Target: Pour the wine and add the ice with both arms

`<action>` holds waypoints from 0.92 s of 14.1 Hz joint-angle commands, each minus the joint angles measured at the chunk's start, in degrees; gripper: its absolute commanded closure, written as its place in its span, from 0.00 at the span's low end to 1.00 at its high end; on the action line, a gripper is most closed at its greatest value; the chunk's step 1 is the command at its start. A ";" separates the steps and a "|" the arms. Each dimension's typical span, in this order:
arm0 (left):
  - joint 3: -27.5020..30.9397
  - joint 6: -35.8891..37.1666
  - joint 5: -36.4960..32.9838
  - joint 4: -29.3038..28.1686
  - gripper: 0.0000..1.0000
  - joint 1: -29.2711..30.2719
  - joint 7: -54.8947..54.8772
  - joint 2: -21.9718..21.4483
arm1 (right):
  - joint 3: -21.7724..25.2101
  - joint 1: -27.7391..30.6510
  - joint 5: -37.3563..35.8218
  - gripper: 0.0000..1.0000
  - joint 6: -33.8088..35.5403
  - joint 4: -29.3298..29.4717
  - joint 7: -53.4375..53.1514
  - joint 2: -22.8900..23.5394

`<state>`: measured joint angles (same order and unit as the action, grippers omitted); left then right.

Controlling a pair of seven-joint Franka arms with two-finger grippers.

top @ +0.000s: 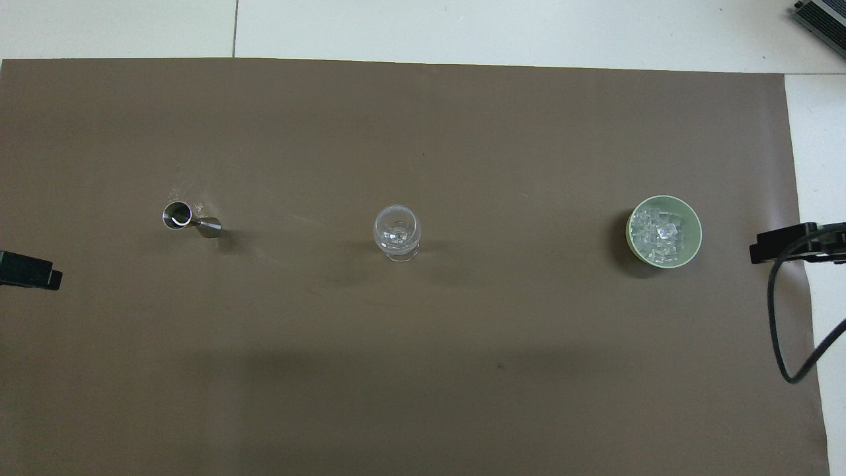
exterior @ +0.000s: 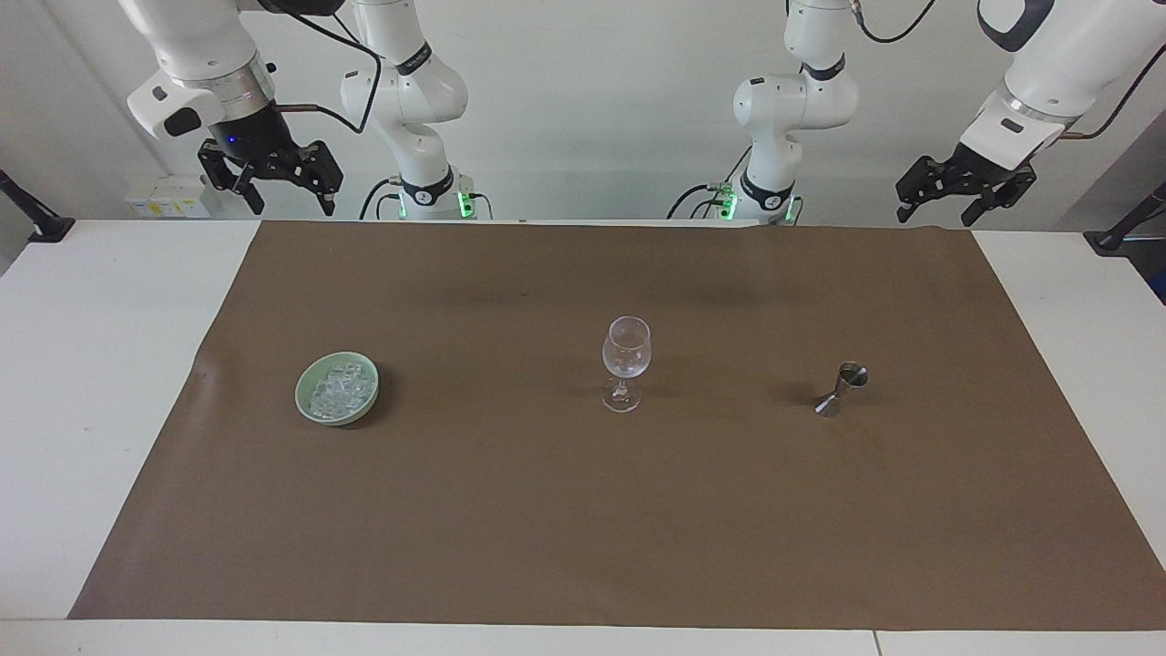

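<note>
An empty clear wine glass (exterior: 626,360) (top: 396,231) stands upright at the middle of the brown mat. Toward the right arm's end, a pale green bowl (exterior: 303,401) (top: 694,231) holds the ice (exterior: 340,387) (top: 657,233). A steel jigger (exterior: 843,389) (top: 190,220) stands toward the left arm's end. No wine shows, and I cannot tell what the jigger holds. The right gripper (exterior: 287,196) hangs open and empty above the mat's edge at the bowl's end, well away from the bowl. The left gripper (exterior: 952,208) hangs open and empty above the mat's opposite edge.
The brown mat (exterior: 583,528) covers most of the white table (exterior: 82,383). Black clamps (exterior: 36,219) sit at the table's two robot-side corners. A black cable (top: 783,317) loops down from the right arm.
</note>
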<state>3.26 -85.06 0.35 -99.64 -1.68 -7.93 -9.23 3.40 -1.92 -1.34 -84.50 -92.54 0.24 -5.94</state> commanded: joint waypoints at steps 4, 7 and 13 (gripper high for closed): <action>-0.45 -2.21 0.44 -1.70 0.00 0.80 -0.95 -0.87 | -0.06 0.34 0.38 0.00 0.91 0.00 1.43 -0.47; -0.45 -2.05 0.44 -1.70 0.00 0.10 -1.12 -0.87 | -0.06 0.34 0.38 0.00 0.91 0.00 1.43 -0.47; -0.53 -2.66 0.44 -2.05 0.00 0.01 -1.04 -0.96 | -0.06 0.34 0.38 0.00 0.91 0.00 1.43 -0.47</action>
<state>2.77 -86.31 0.35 -100.02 -1.73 -8.10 -9.23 3.39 -1.92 -1.34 -84.50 -92.54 0.24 -5.94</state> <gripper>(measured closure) 0.000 0.000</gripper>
